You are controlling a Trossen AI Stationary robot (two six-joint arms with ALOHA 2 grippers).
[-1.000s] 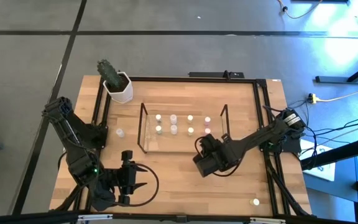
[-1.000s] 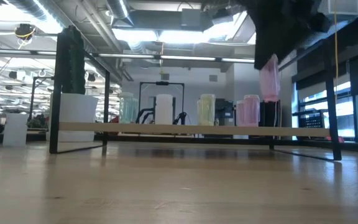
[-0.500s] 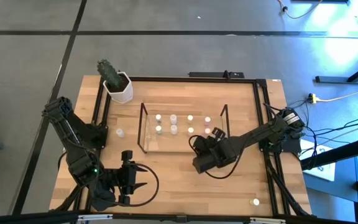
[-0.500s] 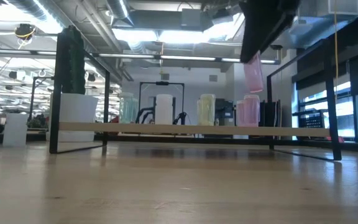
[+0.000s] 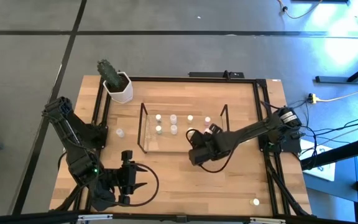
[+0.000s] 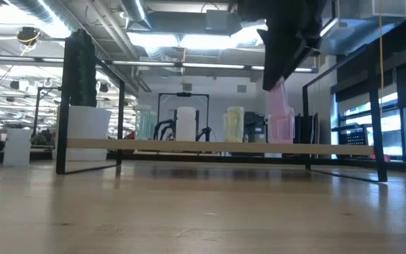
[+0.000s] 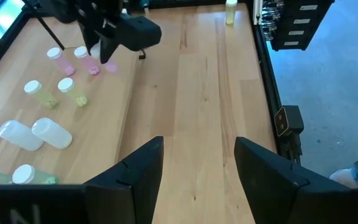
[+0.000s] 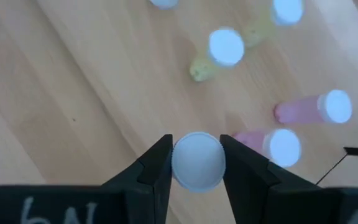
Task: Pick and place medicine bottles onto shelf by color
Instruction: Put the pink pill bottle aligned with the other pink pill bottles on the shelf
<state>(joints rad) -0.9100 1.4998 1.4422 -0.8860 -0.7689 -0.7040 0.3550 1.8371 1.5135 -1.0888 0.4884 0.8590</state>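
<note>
Holding a pink bottle (image 6: 279, 106) by its white cap, fingers clamped on both sides, the right hand (image 8: 196, 163) hangs over the shelf's (image 5: 143, 127) right part, above the two pink ones (image 8: 337, 106) already standing there, w/ yellowish, white and greenish bottles further left. Bottle looks light, stiff plastic, smooth so prob. slippery; cap or just under it seems the best hold, & upright it'd tip easily. No readable label on any bottle; left hand (image 7: 194, 174) waits, fingers apart, over the near-left surface (image 5: 166, 180).
</note>
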